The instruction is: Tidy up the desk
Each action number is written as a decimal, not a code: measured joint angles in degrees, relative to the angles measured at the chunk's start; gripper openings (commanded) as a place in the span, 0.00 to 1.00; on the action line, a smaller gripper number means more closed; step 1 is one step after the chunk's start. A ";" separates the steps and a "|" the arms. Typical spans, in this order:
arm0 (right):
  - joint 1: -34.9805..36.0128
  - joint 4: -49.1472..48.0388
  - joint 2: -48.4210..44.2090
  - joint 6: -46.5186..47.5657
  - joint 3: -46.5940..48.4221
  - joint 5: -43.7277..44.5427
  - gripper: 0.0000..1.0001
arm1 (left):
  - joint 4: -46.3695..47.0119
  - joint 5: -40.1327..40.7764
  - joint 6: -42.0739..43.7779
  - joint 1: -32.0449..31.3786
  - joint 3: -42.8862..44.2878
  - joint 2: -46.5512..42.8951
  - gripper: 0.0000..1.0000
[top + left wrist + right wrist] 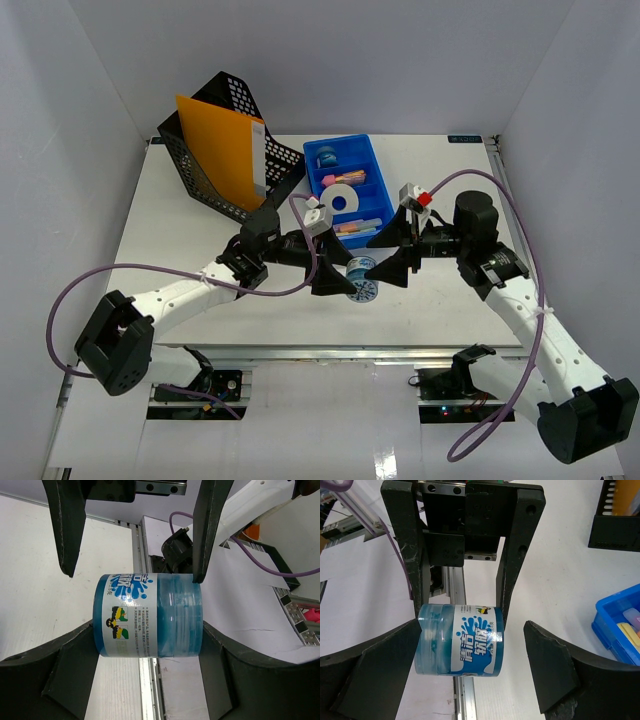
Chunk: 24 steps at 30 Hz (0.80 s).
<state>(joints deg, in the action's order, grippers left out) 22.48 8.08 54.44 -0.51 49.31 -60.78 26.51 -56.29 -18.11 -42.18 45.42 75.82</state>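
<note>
Desk point(440, 315): flat white top, smooth and matte, with a ribbed metal rail point(462, 700) along its front edge. It lies beneath both arms. As I judge it, anything dropped here would land near that edge and might roll off.

Black mesh file holder point(215, 185): perforated metal, angular, standing at the far left with a stiff orange folder point(215, 140) upright in it. It is well apart from the work, so I see little risk there.

Blue tray point(340, 140): rigid plastic with compartments, just beyond the grippers. A careless swing towards it could clip its near wall.

Left gripper point(148, 630): dark, wedge-shaped fingers closed on the two flat ends of the load, which they hold aloft at the tips only. The hold is narrow, and a knock could twist the load free.

Right gripper point(472, 625): spread wider than the load and straddling it, with a clear gap at the label end. I cannot tell whether the other finger touches. If I close it off-centre, or let go on the left too early, the load falls.

Blue jar point(361, 276): a short cylinder of glossy translucent plastic with a slick printed label band, lying on its side. It would roll readily.
</note>
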 measured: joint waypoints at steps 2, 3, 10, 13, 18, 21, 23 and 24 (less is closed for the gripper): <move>0.08 0.29 -0.50 0.49 -0.37 0.71 0.90 | -0.23 -0.02 0.20 -0.05 0.40 0.68 0.00; 0.11 0.58 -0.62 0.71 -0.47 0.99 0.90 | -0.44 0.00 0.26 -0.10 0.59 1.02 0.00; 0.15 1.56 -1.60 0.94 -1.17 2.46 0.90 | -2.17 -0.07 0.76 -0.12 1.56 1.89 0.00; 0.15 2.15 -2.50 1.09 -1.17 3.33 0.90 | -2.55 -0.07 1.10 -0.16 2.03 1.89 0.00; 0.15 2.65 -3.33 1.28 -1.17 4.58 0.90 | -2.98 0.07 1.60 -0.16 2.47 1.89 0.00; 0.15 3.25 -3.44 1.29 -1.15 4.73 0.90 | -3.72 0.13 1.98 -0.16 2.84 1.94 0.00; 0.15 3.77 -3.72 1.29 -1.15 4.85 0.90 | -4.13 0.05 2.22 -0.16 3.28 2.09 0.00; 0.13 4.07 -3.94 1.31 -1.15 4.97 0.90 | -4.27 -0.01 2.26 -0.16 3.51 2.20 0.00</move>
<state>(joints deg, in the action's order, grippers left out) 22.61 12.15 50.50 0.79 48.16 -55.81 22.24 -56.30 -15.84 -42.35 48.93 78.02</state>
